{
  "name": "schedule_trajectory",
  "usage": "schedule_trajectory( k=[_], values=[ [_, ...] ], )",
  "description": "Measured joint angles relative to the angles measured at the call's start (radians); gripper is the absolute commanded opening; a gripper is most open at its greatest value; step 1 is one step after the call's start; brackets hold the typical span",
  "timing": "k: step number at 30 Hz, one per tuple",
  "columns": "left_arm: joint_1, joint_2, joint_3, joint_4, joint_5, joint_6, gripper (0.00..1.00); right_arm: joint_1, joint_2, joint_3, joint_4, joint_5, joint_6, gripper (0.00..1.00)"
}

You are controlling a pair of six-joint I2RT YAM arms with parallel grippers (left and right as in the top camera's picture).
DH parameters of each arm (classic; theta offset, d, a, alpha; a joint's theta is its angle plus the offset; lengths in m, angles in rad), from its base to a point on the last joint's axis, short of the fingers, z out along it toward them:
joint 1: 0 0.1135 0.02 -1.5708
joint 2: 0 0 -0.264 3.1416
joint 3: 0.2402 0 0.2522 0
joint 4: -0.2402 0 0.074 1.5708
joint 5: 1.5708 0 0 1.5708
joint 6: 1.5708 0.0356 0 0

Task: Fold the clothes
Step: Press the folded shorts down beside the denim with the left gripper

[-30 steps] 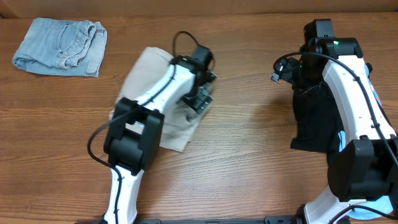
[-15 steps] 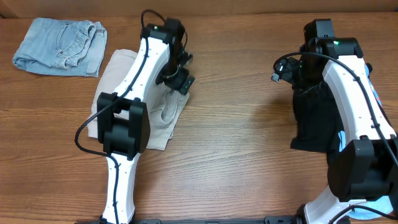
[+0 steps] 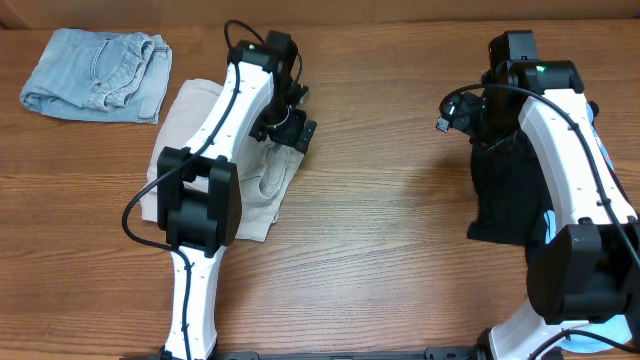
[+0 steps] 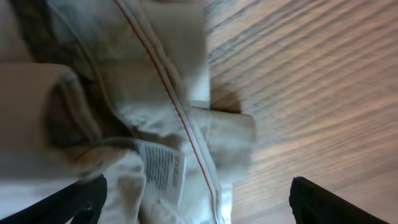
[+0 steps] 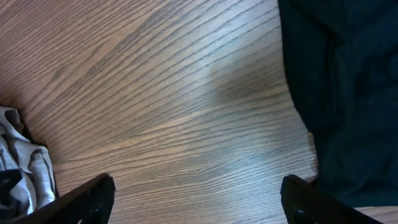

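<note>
Beige khaki shorts [image 3: 190, 150] lie folded on the wooden table, left of centre. My left gripper [image 3: 292, 128] hovers open over their right edge. In the left wrist view its dark fingers [image 4: 81, 198] stand wide apart, and the shorts' white lining and printed label [image 4: 163, 171] lie under them, not gripped. Faded denim shorts [image 3: 100, 72] lie folded at the far left corner. A black garment [image 3: 503, 190] lies on the right under my right arm. My right gripper [image 5: 199, 202] hangs open above bare wood, with the black garment [image 5: 342, 93] beside its right finger.
A strip of sky-blue cloth [image 3: 548, 226] shows at the black garment's right edge. Bare wood table [image 3: 390, 220] stretches between the two arms. A bit of the beige shorts [image 5: 22, 168] shows at the lower left of the right wrist view.
The left arm swung back and to the left, and the beige shorts shifted left with it, closer to the denim shorts. The left jaws now stand a little wider. The right arm has not moved.
</note>
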Motion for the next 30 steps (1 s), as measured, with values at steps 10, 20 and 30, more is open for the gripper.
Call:
schedule_trajectory(
  k=[10, 20, 30],
  values=[
    [-0.003, -0.021, -0.166, 0.132, -0.026, -0.014, 0.87, 0.0, 0.0, 0.0, 0.011, 0.0, -0.014, 0.89],
    [-0.005, -0.094, -0.319, 0.299, -0.066, -0.025, 0.72, 0.0, 0.0, 0.0, 0.018, 0.0, -0.018, 0.89],
    [-0.004, -0.153, -0.455, 0.452, -0.114, -0.034, 0.31, 0.0, 0.0, 0.0, 0.021, 0.0, -0.017, 0.89]
  ],
)
